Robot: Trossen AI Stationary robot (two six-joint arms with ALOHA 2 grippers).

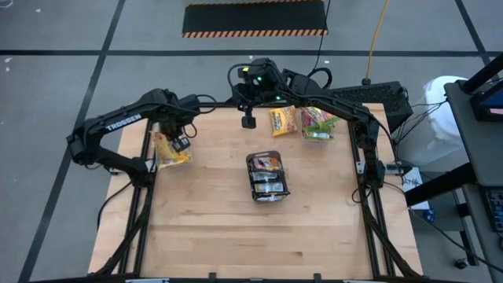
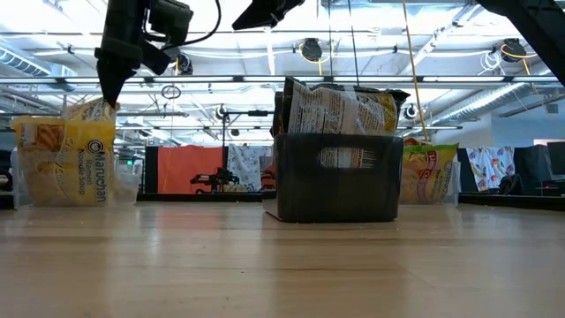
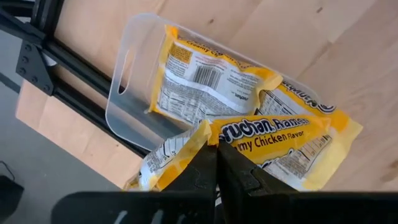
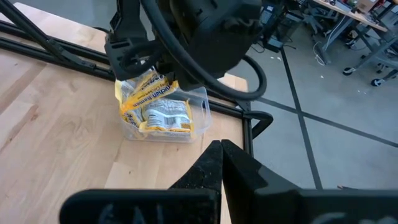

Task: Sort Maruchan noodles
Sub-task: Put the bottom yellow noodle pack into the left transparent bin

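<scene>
Left gripper (image 3: 216, 163) was clamped on the edge of a yellow noodle packet (image 3: 273, 140) above the clear tub (image 3: 134, 78) at the table's left edge. Its crinkly, glossy wrapper looked light and slippery, the noodle block inside brittle; the flat sealed edge seemed the safest hold. Right gripper (image 4: 221, 163) waited closed.

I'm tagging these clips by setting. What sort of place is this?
Probably a robotics lab or workshop in a large industrial hall. The wooden table sits in a black frame on a concrete floor with hazard-striped marking, a keyboard lies beside it, and exposed ceiling lights hang beyond.
</scene>
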